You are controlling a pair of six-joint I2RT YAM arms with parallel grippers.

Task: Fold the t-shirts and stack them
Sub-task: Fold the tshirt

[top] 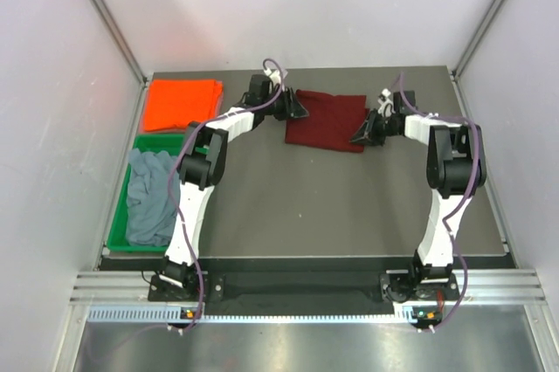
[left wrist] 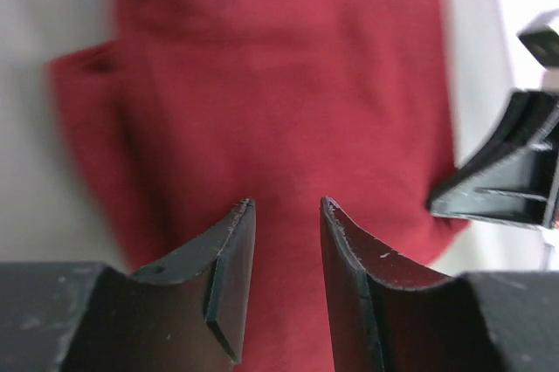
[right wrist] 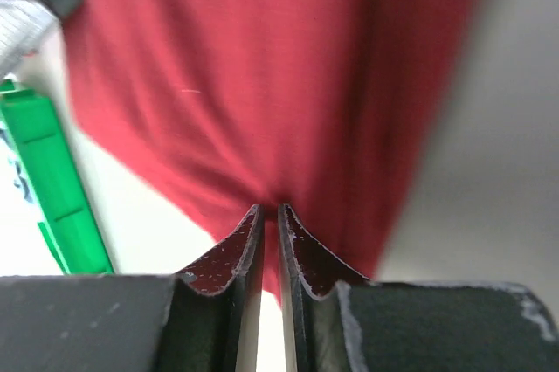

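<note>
Counter, left side: tray w/ grey shirt crumpled inside. Far-mid: maroon shirt folded flat, long axis L-R. Far-left corner: orange shirt, folded. Right gripper pinching maroon shirt's right edge. Left gripper released, above its left edge.

The left arm and right arm rise from their bases, bend at the elbow and reach forward, with their wrists turned in toward each other. The left gripper points mostly sideways, to the right, with its fingers parted by a clear gap. The right gripper has its fingers drawn almost together, pinching the maroon shirt at the tips.
</note>
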